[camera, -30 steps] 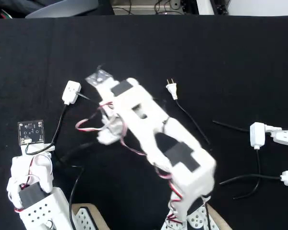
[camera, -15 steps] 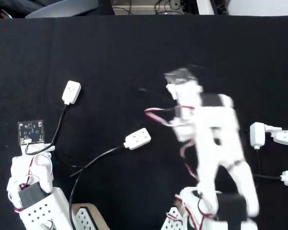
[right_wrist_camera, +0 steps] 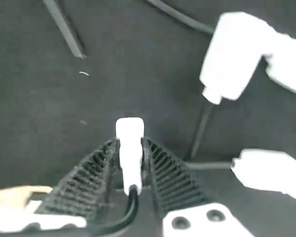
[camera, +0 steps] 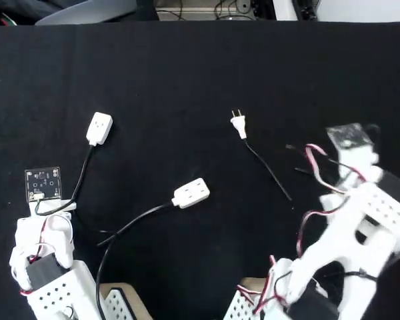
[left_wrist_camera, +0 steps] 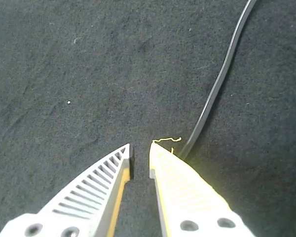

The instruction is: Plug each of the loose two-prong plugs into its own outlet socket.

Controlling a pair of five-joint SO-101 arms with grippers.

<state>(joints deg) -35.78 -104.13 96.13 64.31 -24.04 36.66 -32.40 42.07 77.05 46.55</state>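
A loose two-prong plug (camera: 238,124) lies at the table's middle, its black cord trailing toward the near right. Two white outlet sockets on black cords lie apart: one at the far left (camera: 99,128), one nearer the middle (camera: 190,192). My right gripper (right_wrist_camera: 129,143) is shut on a small white plug (right_wrist_camera: 129,136) whose black cord runs back between the fingers. It hangs above the table's right side, close to a white plug-and-socket pair (right_wrist_camera: 232,54) and another white connector (right_wrist_camera: 266,170). The right arm (camera: 363,213) hides those from above. My left gripper (left_wrist_camera: 140,148) rests shut over bare cloth beside a black cord (left_wrist_camera: 212,94).
The black cloth (camera: 207,67) covers the whole table. Black cords loop between the left arm (camera: 43,263) and the two sockets. A short cord end (right_wrist_camera: 64,27) lies near the right gripper. Beyond the far edge sits clutter.
The right arm swung from over the left-middle sockets across the table to the right edge, uncovering the middle socket and the loose plug. The left arm kept still.
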